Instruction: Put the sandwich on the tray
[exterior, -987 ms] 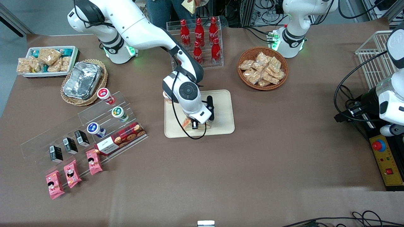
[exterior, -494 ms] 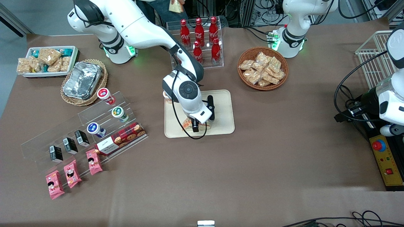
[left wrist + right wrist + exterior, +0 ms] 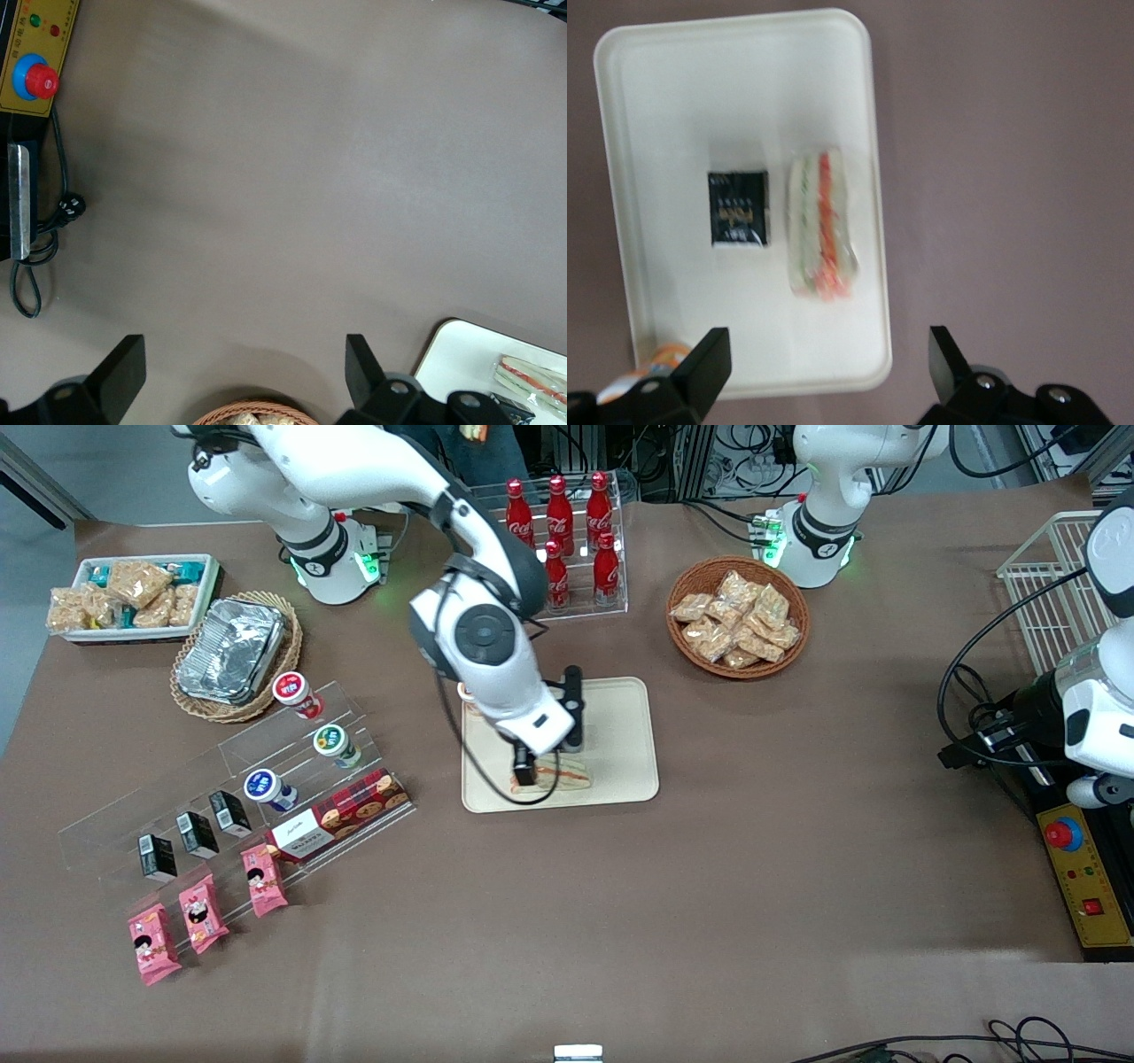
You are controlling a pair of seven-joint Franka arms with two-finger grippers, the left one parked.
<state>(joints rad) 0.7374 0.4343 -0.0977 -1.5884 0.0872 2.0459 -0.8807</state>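
Sandwich (image 3: 822,225) flat on tray (image 3: 673,106), apparently clear below raised hand (image 3: 824,372), fingers spread.

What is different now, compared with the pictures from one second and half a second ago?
The gripper has let go of the sandwich and has risen above it, fingers open. The sandwich now lies free on the tray, beside a small black carton. The tray, the carton and the other goods on the table stayed where they were.

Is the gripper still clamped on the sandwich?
No: in the right wrist view the open gripper hangs above the tray, and the sandwich lies free on it beside a small black carton.
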